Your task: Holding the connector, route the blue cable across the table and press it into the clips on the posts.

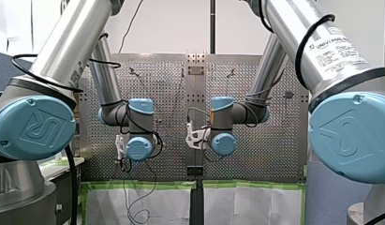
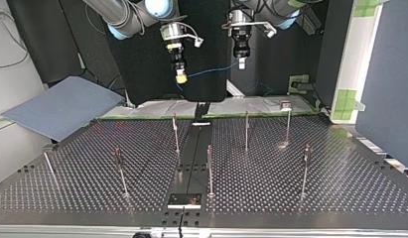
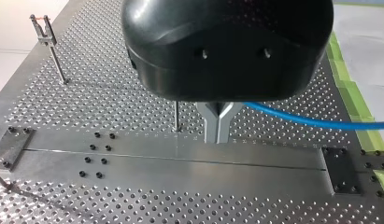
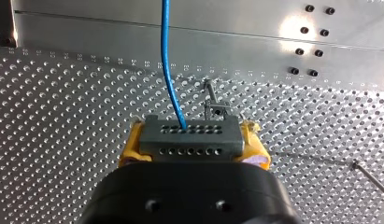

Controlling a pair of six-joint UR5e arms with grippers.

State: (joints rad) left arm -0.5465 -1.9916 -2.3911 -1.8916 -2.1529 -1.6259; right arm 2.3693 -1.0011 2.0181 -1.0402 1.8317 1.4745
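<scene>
**Lower level, line taut, one clip at a time**

Holds the grey connector (image 4: 189, 137) clamped between the yellow pads (image 4: 128, 151) of my right gripper (image 2: 180, 75), high over the perforated table (image 2: 315, 198). Carries the blue cable (image 4: 167, 60) from the connector's face across to my left gripper (image 3: 217, 127), metal fingers drawn together, apparently pinching the line. Judging by the bare posts (image 2: 175, 134), nothing pressed in yet.

For the step in hand:
- Bring both grippers down together so the span between them stays level and lightly taut.
- Line the span up over the nearest post (image 4: 216, 109), just ahead of the connector in the right wrist view.
- Press straight down into the clip rather than dragging sideways, since thin posts probably flex.
- Avoid twisting the connector, which would likely kink the cable at its root.

Hard to make out:
- Exact spot where the cable meets the left fingers: masked by the gripper's black body.
- Both grippers in the front view: hidden behind the wrist joints.
- Clip mouths (image 3: 42, 28): too small to judge which way they open.
- Cable beyond my left gripper: only a faint blue trace against the dark backdrop.
</scene>
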